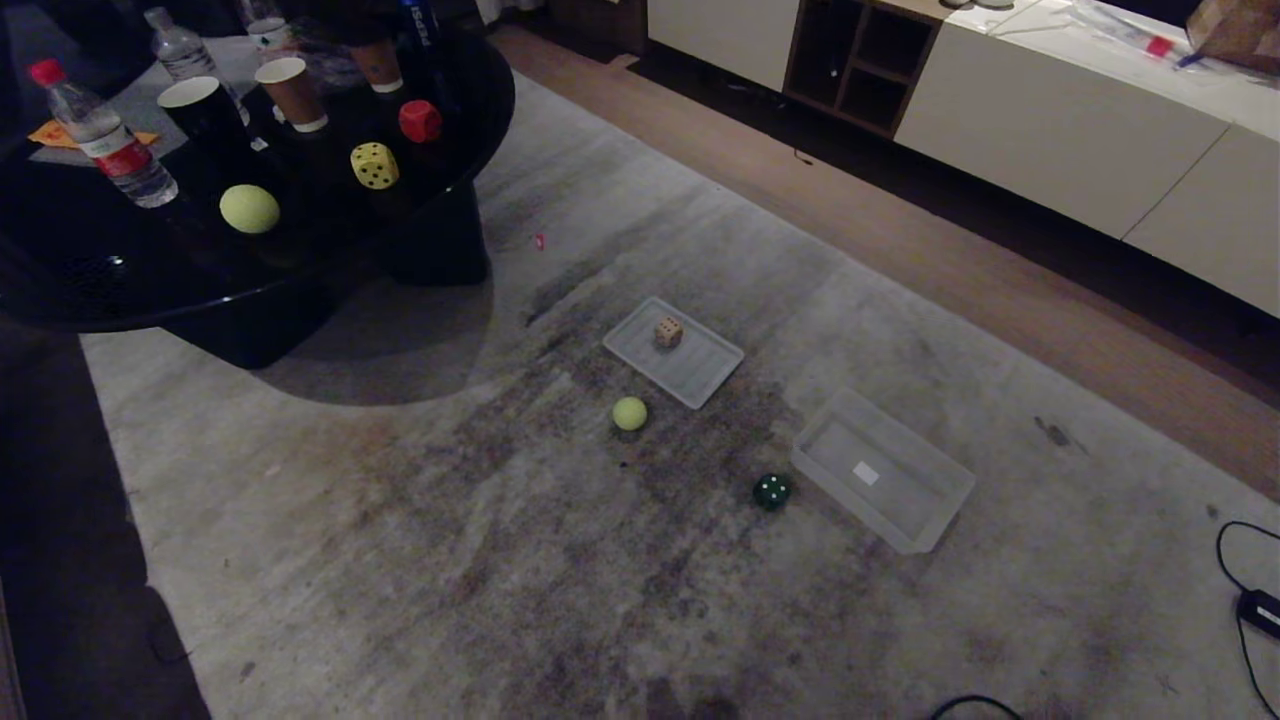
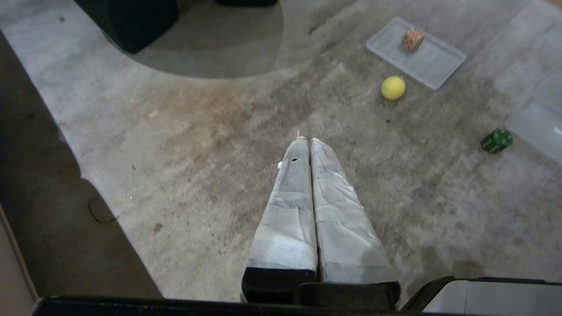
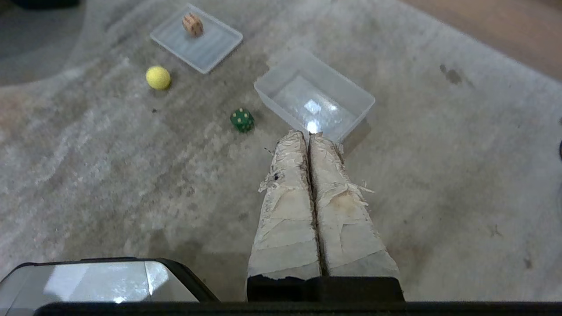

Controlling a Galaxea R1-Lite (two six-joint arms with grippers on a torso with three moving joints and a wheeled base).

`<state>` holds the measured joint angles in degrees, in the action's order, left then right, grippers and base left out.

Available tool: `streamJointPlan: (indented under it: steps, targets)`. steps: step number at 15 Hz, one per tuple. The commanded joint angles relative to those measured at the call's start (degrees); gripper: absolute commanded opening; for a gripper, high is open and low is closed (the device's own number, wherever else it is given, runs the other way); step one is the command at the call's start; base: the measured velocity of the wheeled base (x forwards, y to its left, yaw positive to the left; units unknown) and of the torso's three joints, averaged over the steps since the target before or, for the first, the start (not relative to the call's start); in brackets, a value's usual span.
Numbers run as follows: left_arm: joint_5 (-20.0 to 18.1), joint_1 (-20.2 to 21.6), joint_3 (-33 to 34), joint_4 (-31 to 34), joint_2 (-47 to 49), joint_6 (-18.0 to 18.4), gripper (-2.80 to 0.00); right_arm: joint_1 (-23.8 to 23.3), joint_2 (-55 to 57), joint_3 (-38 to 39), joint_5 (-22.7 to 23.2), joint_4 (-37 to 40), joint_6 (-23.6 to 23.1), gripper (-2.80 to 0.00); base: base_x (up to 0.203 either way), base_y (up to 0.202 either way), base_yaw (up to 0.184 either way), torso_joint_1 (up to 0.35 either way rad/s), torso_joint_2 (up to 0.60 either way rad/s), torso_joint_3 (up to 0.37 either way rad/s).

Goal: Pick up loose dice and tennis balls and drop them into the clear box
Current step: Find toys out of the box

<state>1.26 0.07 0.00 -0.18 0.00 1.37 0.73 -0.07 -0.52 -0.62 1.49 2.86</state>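
Both grippers — left (image 2: 306,140) and right (image 3: 308,134) — hang above the carpet (image 1: 500,560) with fingers pressed together, empty; the clear box (image 3: 281,83) sits beside the green die (image 3: 242,120).

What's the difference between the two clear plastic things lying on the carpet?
The clear box has raised walls and is empty; the flat tray is a shallow ribbed panel with a tan die resting on it. The box lies nearer the robot, with a green die just beside it; the tray lies farther off, towards the black table. Both are see-through rectangles with rounded corners.
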Motion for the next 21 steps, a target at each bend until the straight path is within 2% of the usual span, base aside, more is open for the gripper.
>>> streamJointPlan:
  steps: [1,21]
  targets:
    - [-0.03,0.01,0.09,0.0,0.09,0.18,-2.8,-0.03,0.07,0.0,0.0,0.01,0.04,-2.8,0.0,0.0,0.0,0.0,0.01,-0.198]
    - [-0.03,0.01,0.09,0.0,0.09,-0.13,-2.8,0.04,0.07,0.0,0.09,0.01,-0.05,-2.8,0.0,0.0,0.0,0.002,0.0,-0.197]
